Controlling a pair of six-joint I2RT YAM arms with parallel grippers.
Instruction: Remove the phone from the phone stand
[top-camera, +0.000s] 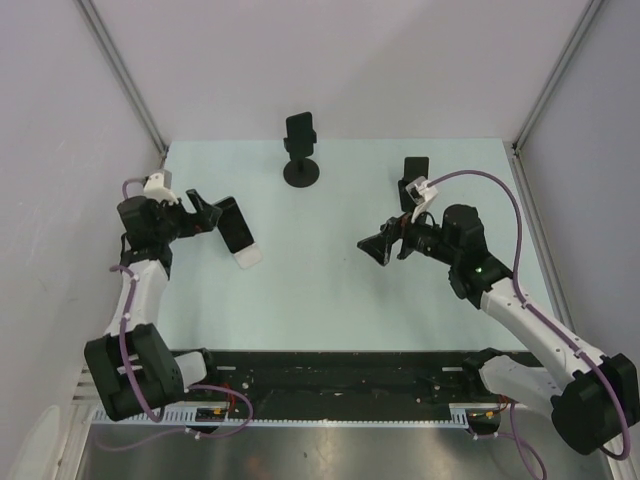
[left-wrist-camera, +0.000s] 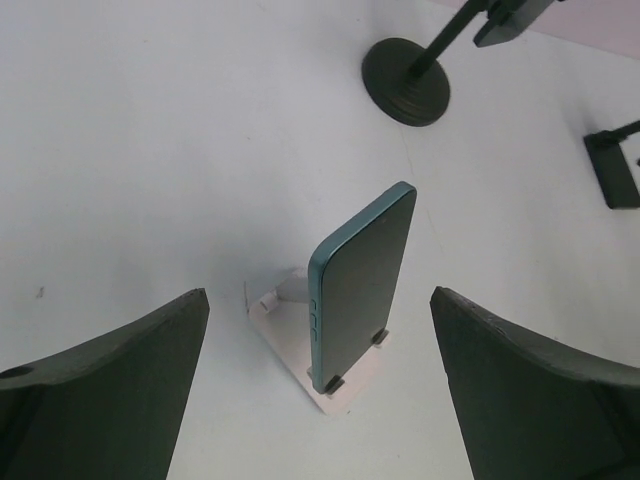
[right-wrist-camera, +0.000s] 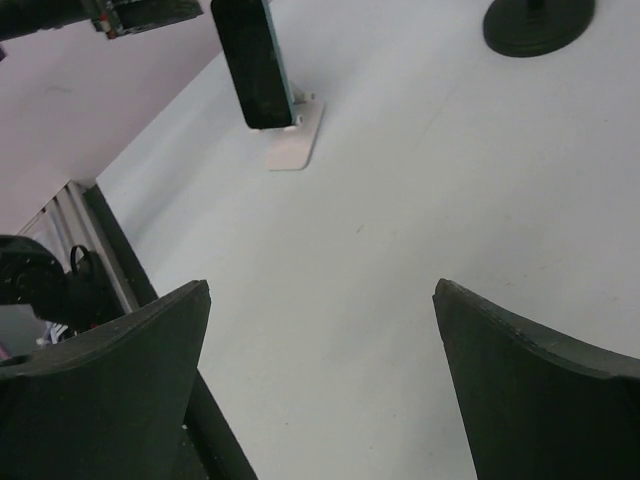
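A dark phone with a teal edge (top-camera: 233, 224) stands nearly upright on a small white phone stand (top-camera: 248, 256) at the left of the table. In the left wrist view the phone (left-wrist-camera: 360, 285) rests on the stand (left-wrist-camera: 300, 352), its edge toward the camera. My left gripper (top-camera: 205, 215) is open and empty, just left of the phone and apart from it, the phone framed between its fingers (left-wrist-camera: 110, 390). My right gripper (top-camera: 375, 250) is open and empty over the table's middle right. Its wrist view shows the phone (right-wrist-camera: 255, 62) and stand (right-wrist-camera: 295, 140) far off.
A black round-based stand with a clamp head (top-camera: 301, 150) stands at the back centre, also in the left wrist view (left-wrist-camera: 405, 80). Another black stand (top-camera: 413, 178) sits at the back right. Grey walls close in both sides. A black rail (top-camera: 330, 370) runs along the near edge.
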